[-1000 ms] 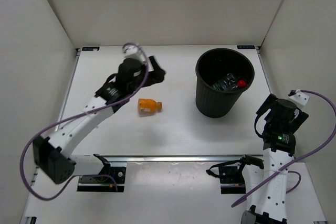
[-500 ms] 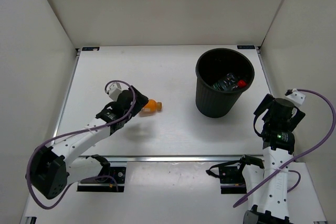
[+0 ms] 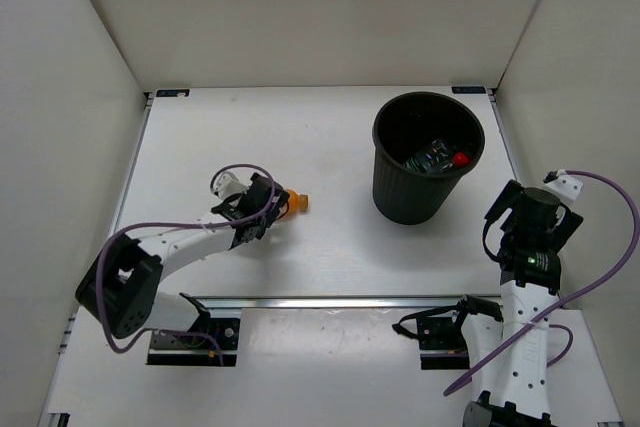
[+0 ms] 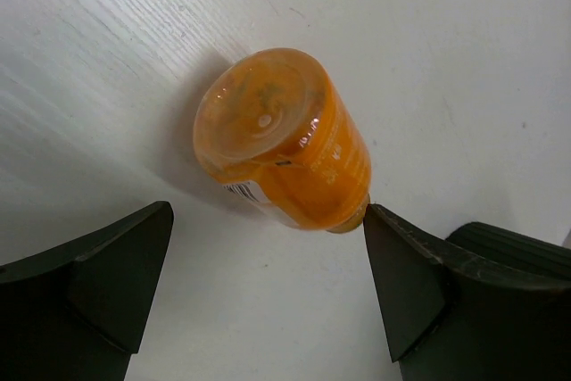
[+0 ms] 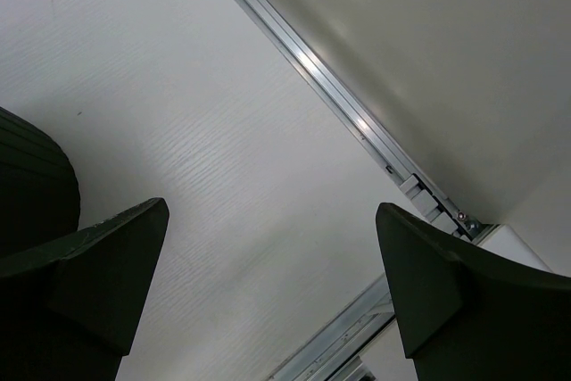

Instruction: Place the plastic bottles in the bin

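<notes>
A short orange-filled bottle (image 3: 294, 203) lies on its side on the white table, left of centre. In the left wrist view the bottle (image 4: 285, 140) has its base toward the camera. My left gripper (image 3: 264, 211) is open and low over the table (image 4: 268, 243). The bottle lies just ahead of and between its fingertips, and the right fingertip (image 4: 393, 256) is close to the cap end. The black bin (image 3: 384, 179) stands at the back right, with a clear red-capped bottle (image 3: 440, 158) inside. My right gripper (image 3: 531, 215) is open and empty (image 5: 272, 220), right of the bin.
White walls enclose the table on three sides. An aluminium rail (image 3: 330, 301) runs along the near edge and also shows in the right wrist view (image 5: 330, 95). The bin's dark side (image 5: 31, 176) shows at the left of that view.
My left arm has pulled back and come down behind the orange bottle, its fingers now on either side of it. The right arm has barely moved.
</notes>
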`<state>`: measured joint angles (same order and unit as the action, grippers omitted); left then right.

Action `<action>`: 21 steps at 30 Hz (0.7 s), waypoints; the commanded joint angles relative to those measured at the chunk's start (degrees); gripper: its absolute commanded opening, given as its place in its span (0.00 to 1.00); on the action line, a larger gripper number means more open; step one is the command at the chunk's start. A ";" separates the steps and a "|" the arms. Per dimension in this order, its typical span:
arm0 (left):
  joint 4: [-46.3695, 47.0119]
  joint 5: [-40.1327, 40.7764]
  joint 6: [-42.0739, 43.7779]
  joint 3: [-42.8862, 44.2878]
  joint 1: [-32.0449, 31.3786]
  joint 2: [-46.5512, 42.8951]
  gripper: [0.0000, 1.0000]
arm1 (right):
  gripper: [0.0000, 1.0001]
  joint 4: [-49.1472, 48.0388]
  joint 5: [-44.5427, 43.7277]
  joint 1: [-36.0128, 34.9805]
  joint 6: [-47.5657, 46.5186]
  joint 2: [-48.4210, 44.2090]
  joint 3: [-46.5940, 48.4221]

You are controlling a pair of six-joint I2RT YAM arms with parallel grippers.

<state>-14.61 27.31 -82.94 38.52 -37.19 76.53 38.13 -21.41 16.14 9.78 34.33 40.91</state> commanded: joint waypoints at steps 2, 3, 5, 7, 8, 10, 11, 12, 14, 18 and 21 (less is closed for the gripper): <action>1.69 2.05 -3.11 4.28 0.27 3.97 0.99 | 0.99 -2.18 -1.35 0.21 -1.17 -0.05 0.22; 1.69 2.31 -3.37 4.89 0.36 5.11 0.99 | 0.99 -2.27 -1.35 0.38 -1.25 -0.22 0.23; 2.04 2.31 -2.93 6.03 0.62 6.87 0.99 | 1.00 -2.36 -2.06 0.03 -1.60 0.13 0.31; 2.31 2.31 -3.28 6.65 1.15 9.15 0.99 | 0.99 -2.44 -2.76 -0.15 -1.52 0.30 0.05; 2.74 2.66 -3.28 7.17 1.07 10.38 0.99 | 0.99 -2.79 -2.76 -0.15 -1.78 -0.13 -0.04; 2.22 2.83 -2.94 8.40 1.68 11.79 0.99 | 0.99 -2.62 -2.85 -0.06 -2.05 -0.14 0.05; 2.22 2.05 -2.50 8.93 1.77 13.02 0.99 | 0.99 -2.80 -2.85 -0.14 -2.13 -0.22 -0.04; 2.22 2.05 -2.15 9.20 2.38 13.64 0.98 | 0.99 -2.88 -3.28 -0.32 -2.05 -0.14 0.14; 0.91 1.43 -1.71 10.52 3.17 15.14 0.99 | 0.99 -2.97 -3.46 -0.59 -2.22 -0.22 0.14; 2.92 2.04 -0.22 10.78 3.18 15.23 0.81 | 0.99 -3.06 -4.34 -0.67 -2.48 -0.84 0.05; 3.01 4.15 2.50 11.57 2.48 13.56 0.56 | 0.99 -2.80 -4.87 -1.11 -2.66 -1.01 -0.12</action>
<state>-12.08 28.69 -83.07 47.86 -34.04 92.88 37.65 -24.58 15.57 7.88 34.11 40.86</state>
